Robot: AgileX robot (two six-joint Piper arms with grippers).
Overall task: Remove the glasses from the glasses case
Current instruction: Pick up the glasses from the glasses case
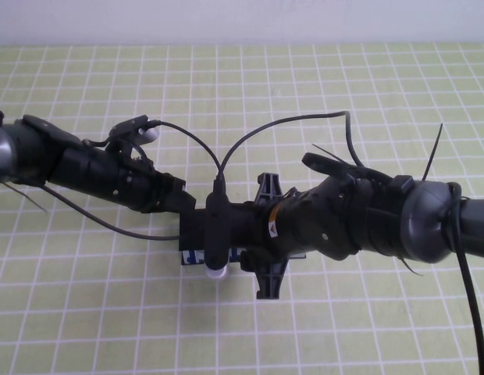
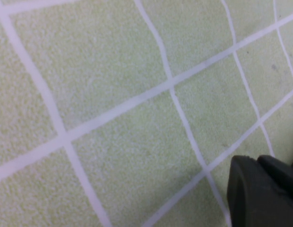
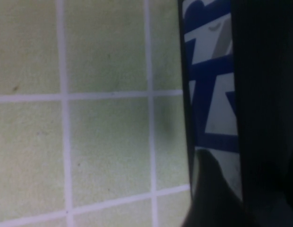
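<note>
Glasses case: found at the table's middle, mostly hidden beneath both arms; white strip with blue print is seen close in the right wrist view.
Left gripper: placed over the case; fingers shut, holding nothing.
Right gripper: placed at the case; fingers part open.
Glasses: not seen.
Table: covered by a green gridded cloth.

Both arms crowd the glasses case (mostly hidden).
</note>
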